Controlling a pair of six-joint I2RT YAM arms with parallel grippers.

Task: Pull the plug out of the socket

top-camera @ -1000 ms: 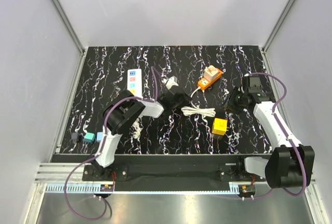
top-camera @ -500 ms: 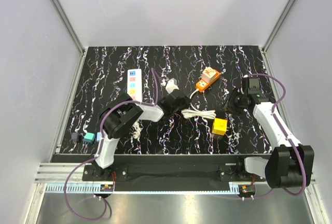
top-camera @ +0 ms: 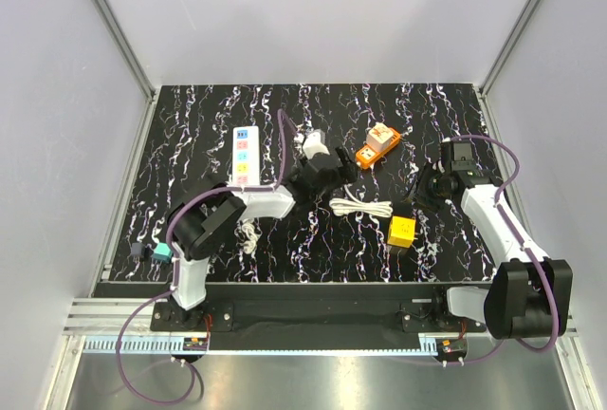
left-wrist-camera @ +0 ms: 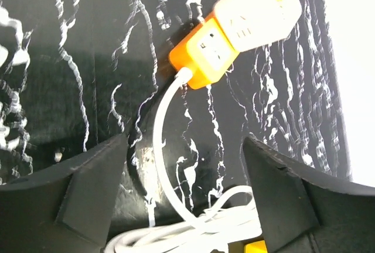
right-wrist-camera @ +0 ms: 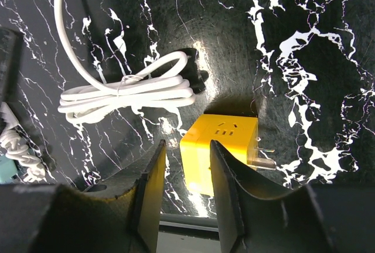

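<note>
At 3 o'clock the right gripper (right-wrist-camera: 186,147) hangs part-spread and empty near a yellow cube (right-wrist-camera: 220,147). Mid-table the left gripper (left-wrist-camera: 184,144), jaws wide, pinches nothing. A white cable (left-wrist-camera: 161,142) runs beneath, its dark plug (right-wrist-camera: 193,71) seemingly lying loose. Farther, at 1 o'clock, the socket (top-camera: 247,154) still has a pale plug on it, so the pull isn't done yet. No container shows.

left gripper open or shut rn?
Open. In the left wrist view the left gripper has fingers wide apart; only the white cable on the table lies between them.
</note>
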